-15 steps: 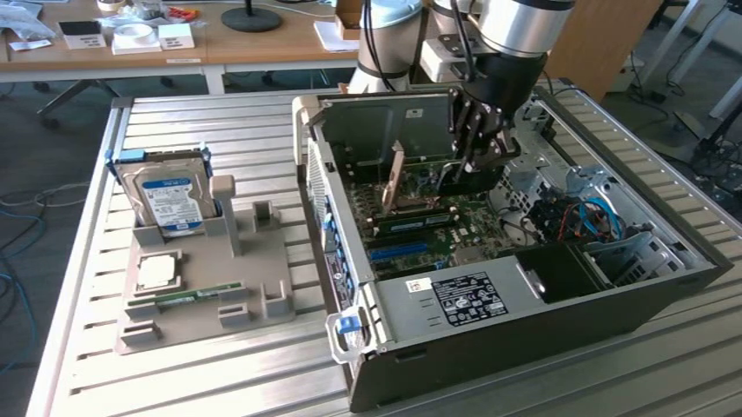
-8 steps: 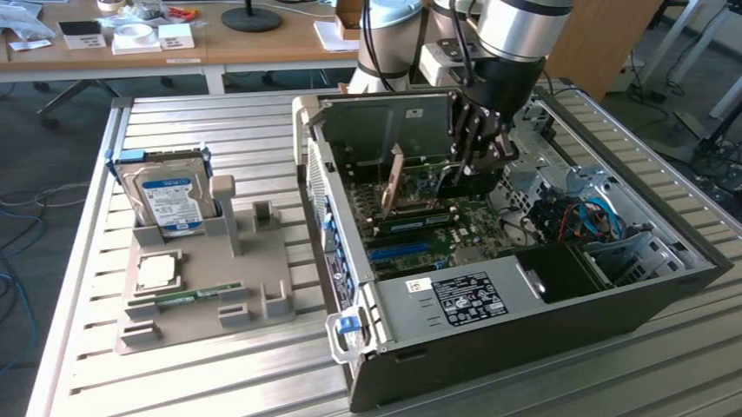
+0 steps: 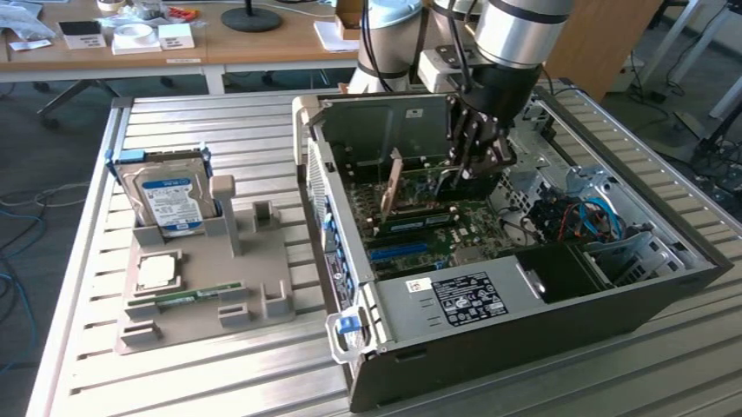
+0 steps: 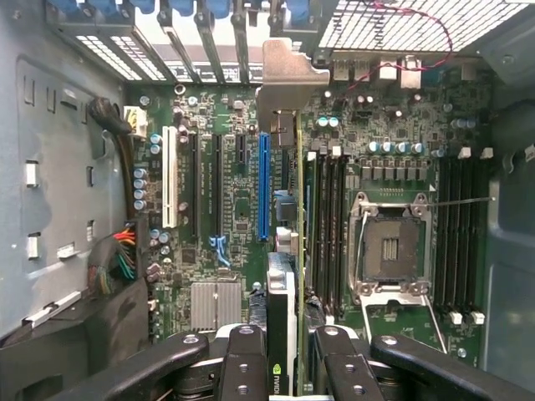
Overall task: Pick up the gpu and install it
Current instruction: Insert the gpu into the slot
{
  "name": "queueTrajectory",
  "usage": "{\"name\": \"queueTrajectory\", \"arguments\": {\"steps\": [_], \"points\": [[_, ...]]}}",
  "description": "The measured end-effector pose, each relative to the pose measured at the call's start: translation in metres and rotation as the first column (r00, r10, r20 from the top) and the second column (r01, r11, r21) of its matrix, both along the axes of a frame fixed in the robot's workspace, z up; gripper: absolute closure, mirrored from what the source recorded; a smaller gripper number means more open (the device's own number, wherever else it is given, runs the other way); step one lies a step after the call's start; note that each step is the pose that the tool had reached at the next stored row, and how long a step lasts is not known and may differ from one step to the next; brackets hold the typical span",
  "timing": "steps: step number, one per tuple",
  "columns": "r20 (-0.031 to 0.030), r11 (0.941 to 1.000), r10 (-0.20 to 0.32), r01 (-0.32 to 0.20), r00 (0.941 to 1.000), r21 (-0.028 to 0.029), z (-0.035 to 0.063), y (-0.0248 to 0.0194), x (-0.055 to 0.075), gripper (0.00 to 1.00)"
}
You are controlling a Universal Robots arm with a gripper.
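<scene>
We see slatted table (image 3: 208, 130), open pc case (image 3: 487, 313) on it, grey parts tray (image 3: 197, 287) beside the case on the exterior view's left, hard drive (image 3: 172, 198) upright in the tray. Motherboard (image 4: 234, 200) lines the case floor. gpu (image 4: 282, 292) stands on edge over the board, between blue slot (image 4: 264, 184) and memory slots (image 4: 328, 225), bracket (image 4: 288, 75) toward the rear slot covers. We can't tell if it is seated. Gripper (image 4: 282, 355) is half closed, fingers (image 4: 242, 359) pinching the gpu. Cable bundle (image 4: 117, 259) is well apart.
</scene>
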State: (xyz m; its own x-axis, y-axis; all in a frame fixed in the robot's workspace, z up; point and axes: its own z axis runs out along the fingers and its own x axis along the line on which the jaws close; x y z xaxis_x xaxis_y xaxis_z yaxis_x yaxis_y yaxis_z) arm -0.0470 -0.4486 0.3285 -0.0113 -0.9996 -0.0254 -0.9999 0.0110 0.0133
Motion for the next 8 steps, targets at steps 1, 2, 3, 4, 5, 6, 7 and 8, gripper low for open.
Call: {"name": "queueTrajectory", "arguments": {"steps": [1,2,3,4,5,6,7,8], "points": [[-0.0001,1.0000,0.000,0.000,1.0000,-0.0002,0.0000,0.0000,0.0000,0.73],[-0.0001,1.0000,0.000,0.000,1.0000,-0.0002,0.0000,0.0000,0.0000,0.73],[-0.0001,1.0000,0.000,0.000,1.0000,-0.0002,0.0000,0.0000,-0.0001,0.73],[0.0000,1.0000,0.000,0.000,1.0000,-0.0002,0.0000,0.0000,0.0000,0.73],[0.0000,1.0000,0.000,0.000,1.0000,-0.0001,0.0000,0.0000,0.0000,0.73],[0.0000,1.0000,0.000,0.000,1.0000,0.0000,-0.0002,0.0000,0.0000,0.73],[0.0003,1.0000,0.000,0.000,1.0000,0.0006,-0.0014,0.0000,0.0000,0.73],[0.0001,1.0000,0.000,0.000,1.0000,0.0002,-0.0031,0.0000,-0.0002,0.73]]}}
